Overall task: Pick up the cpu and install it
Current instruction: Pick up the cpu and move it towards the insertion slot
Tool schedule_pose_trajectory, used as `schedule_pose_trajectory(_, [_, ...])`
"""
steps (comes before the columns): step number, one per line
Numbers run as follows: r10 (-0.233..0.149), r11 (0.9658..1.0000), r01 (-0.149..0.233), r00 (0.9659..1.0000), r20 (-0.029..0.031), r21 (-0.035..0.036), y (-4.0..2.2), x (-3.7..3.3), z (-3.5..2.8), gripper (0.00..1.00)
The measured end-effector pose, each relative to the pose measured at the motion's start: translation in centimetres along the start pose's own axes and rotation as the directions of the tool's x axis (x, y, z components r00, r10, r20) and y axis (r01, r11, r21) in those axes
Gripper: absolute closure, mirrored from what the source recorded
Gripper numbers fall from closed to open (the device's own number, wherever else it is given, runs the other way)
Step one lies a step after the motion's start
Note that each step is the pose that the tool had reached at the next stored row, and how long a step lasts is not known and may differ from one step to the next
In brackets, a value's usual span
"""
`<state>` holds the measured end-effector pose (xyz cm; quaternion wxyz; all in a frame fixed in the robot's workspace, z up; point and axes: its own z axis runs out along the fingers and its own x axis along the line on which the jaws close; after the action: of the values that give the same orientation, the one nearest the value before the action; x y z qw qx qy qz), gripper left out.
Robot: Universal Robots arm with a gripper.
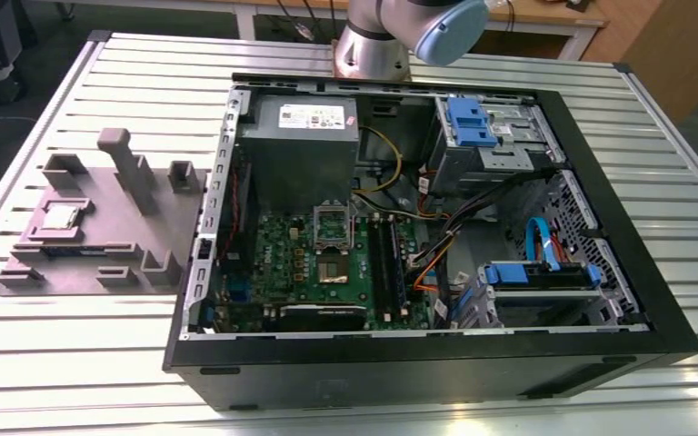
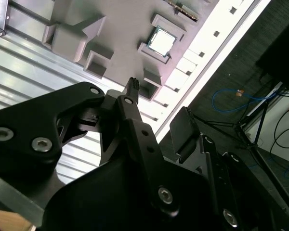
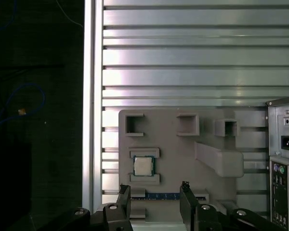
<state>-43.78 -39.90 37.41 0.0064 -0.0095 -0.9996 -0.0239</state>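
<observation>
While the cpu (image 1: 61,216) lies in its pocket on the grey holder tray (image 1: 143,232), at nine o'clock from the open computer case (image 1: 446,368) in the exterior view, the gripper (image 3: 154,198) hangs above the tray, its fingers spread apart, empty, clear of the chip.

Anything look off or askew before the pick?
Nothing stands out. The cpu lies flat and square in its pocket on the grey fixture, beside the open computer case. The gripper is open and apart from it.
</observation>
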Motion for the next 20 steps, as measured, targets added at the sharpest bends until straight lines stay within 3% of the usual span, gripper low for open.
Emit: schedule_pose_trajectory(20, [0.000, 1.0000, 0.000, 1.0000, 0.0000, 0.0000, -0.02, 0.00, 0.37, 0.47])
